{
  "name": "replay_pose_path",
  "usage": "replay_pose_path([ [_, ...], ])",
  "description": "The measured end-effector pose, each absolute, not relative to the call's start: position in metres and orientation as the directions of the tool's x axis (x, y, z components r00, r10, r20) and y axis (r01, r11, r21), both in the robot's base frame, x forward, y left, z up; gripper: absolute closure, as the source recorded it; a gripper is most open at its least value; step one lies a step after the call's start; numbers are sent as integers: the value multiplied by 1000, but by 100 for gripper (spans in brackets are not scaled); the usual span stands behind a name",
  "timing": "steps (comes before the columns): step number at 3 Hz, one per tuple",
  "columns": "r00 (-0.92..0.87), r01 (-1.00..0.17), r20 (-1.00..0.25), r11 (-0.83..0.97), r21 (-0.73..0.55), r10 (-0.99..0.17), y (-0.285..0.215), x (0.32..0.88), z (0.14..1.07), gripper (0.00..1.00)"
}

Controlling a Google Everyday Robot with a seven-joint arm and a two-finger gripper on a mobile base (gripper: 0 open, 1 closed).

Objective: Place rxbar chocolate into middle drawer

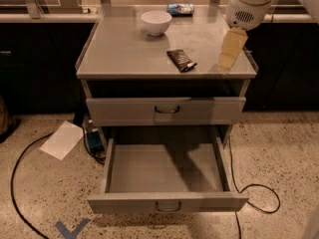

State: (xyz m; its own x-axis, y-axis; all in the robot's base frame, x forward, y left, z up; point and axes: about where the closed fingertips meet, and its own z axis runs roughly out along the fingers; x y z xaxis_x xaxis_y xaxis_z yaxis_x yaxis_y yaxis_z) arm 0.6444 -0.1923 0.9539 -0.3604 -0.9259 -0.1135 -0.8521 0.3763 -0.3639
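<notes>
The rxbar chocolate (181, 59), a small dark wrapper with pale marks at its near end, lies flat on the grey cabinet top (124, 54), right of centre near the front edge. The middle drawer (167, 201) is pulled fully open below, with a dark loop handle mid-front; nothing shows inside it. The closed grey drawer (167, 110) sits above it. My gripper (232, 49), with pale yellowish fingers, hangs from the white arm above the cabinet top's right edge, to the right of the bar and apart from it.
A white bowl (156, 22) stands at the back of the top, a blue-and-white packet (180, 8) behind it. A sheet of paper (62, 139) and a black cable (20, 183) lie on the floor to the left. Another cable (259, 198) loops on the right.
</notes>
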Motion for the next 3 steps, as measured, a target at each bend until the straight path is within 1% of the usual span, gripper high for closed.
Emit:
replay_pose_path([
  [2, -381, -844, -127, 400, -358, -916, -196, 643, 952, 0],
  [3, -404, -820, -249, 469, -328, -880, -190, 646, 949, 0],
])
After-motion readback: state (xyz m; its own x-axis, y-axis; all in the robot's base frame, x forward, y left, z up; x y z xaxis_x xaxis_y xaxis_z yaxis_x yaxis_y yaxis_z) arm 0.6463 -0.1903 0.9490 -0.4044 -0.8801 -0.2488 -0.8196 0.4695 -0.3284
